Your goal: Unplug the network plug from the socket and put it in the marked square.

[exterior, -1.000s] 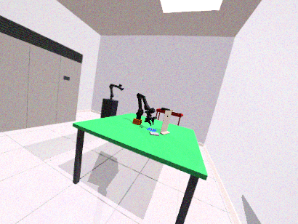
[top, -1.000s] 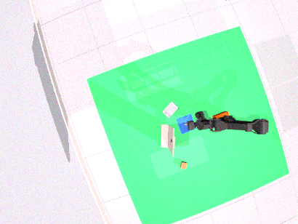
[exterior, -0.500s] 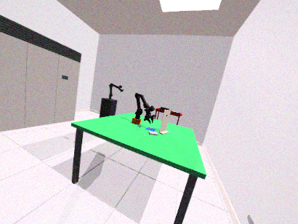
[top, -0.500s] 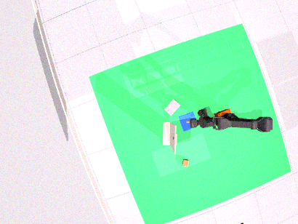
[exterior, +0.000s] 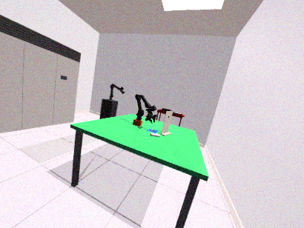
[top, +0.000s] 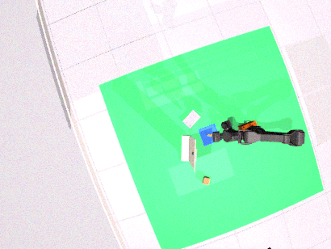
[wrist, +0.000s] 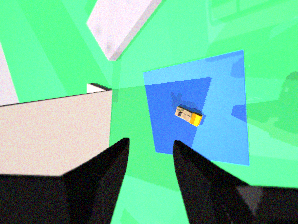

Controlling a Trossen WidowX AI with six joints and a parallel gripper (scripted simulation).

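Note:
The plug (top: pixel 209 135) (wrist: pixel 188 113), small, tan with a yellow end, lies on the table inside the marked blue square (top: pixel 207 141) (exterior: pixel 150 129) (wrist: pixel 227 80). The upright beige panel (top: pixel 193 162) (exterior: pixel 167 123) (wrist: pixel 55 137) stands beside the square, with a small dark opening in its face in the top view. My gripper (exterior: pixel 150 120) (wrist: pixel 151 144) is partly open, with nothing between its fingers. It hangs above the table near the plug, which shows beyond the fingertips in the wrist view, apart from them.
A pale flat block (top: pixel 191 119) (exterior: pixel 155 135) (wrist: pixel 120 25) lies near the square and the panel. A small orange block (top: pixel 206 180) lies on the other side of the panel. The panel's pale foot (top: pixel 185 148) rests on the green table (top: pixel 258 170) (exterior: pixel 122 135).

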